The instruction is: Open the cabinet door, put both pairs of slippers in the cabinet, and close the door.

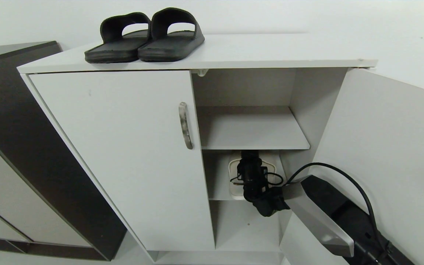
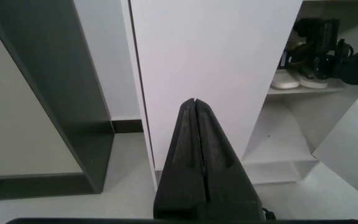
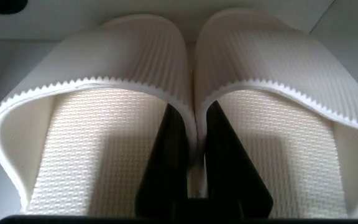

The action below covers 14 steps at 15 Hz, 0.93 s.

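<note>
A pair of black slippers [image 1: 144, 36] sits on top of the white cabinet [image 1: 289, 49], at its left end. The cabinet's right door [image 1: 388, 147] is swung open; the left door [image 1: 123, 154] is closed. My right gripper [image 3: 196, 124] reaches into the middle shelf, opening around the adjoining inner edges of a pair of white slippers [image 3: 104, 137], which rest on that shelf [image 1: 233, 167]. My left gripper [image 2: 194, 102] is shut and empty, low in front of the closed left door. From there the white slippers [image 2: 297, 79] and right gripper [image 2: 316, 43] show inside the cabinet.
The upper shelf [image 1: 248, 129] is bare, and a lower compartment [image 1: 245, 224] lies beneath the slippers. A metal handle [image 1: 185, 125] runs down the left door's edge. A dark-framed panel [image 1: 31, 147] leans to the cabinet's left. The right arm's cable [image 1: 344, 176] loops near the open door.
</note>
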{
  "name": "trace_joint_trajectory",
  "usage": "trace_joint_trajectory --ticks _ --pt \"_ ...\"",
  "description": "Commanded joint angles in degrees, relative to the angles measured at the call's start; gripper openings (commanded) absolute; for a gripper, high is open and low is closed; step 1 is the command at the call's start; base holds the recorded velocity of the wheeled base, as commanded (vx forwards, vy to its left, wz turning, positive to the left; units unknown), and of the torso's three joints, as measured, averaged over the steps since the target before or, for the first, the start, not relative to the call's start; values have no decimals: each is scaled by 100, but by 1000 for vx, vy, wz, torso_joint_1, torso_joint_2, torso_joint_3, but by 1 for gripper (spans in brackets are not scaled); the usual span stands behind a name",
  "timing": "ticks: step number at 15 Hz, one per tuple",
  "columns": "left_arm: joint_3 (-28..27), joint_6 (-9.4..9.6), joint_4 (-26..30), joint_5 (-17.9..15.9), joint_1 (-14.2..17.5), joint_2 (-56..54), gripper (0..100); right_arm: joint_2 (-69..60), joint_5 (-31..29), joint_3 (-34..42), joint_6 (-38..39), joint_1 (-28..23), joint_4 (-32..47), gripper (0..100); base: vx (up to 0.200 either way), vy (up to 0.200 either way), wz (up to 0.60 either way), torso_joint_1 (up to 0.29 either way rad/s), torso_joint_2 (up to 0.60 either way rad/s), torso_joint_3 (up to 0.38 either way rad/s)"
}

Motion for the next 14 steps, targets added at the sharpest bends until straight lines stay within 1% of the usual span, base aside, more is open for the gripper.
trace_joint_trajectory --ticks 1,3,5,6,7,8,10,11,12,14 --pt "0 -1 -1 -1 1 9 0 35 0 8 14 0 -7 100 0 0 0 0 0 0" --pt "0 -1 -1 -1 1 9 0 52 -9 43 14 9 -7 100 0 0 0 0 0 0" --pt "0 -1 -1 -1 1 9 0 -238 -18 553 14 35 -192 100 0 0 0 0 0 0" --pt "0 -1 -1 -1 1 9 0 -238 -18 553 14 35 -192 100 0 0 0 0 0 0" --pt "0 -1 -1 -1 1 9 0 -712 -18 1371 14 96 -623 100 0 0 0 0 0 0" --pt "0 -1 -1 -1 1 9 0 -949 -18 1748 14 123 -763 100 0 0 0 0 0 0" --pt "0 8 -1 -1 1 9 0 -1521 -18 2838 14 237 -1264 100 0 0 0 0 0 0" --pt "0 8 -1 -1 1 9 0 -1609 -26 3058 14 263 -1370 100 0 0 0 0 0 0" --pt "0 8 -1 -1 1 9 0 -1995 -18 3946 14 378 -1827 100 0 0 0 0 0 0" --pt "0 8 -1 -1 1 9 0 -2408 -18 4974 5 536 -2468 100 0 0 0 0 0 0"
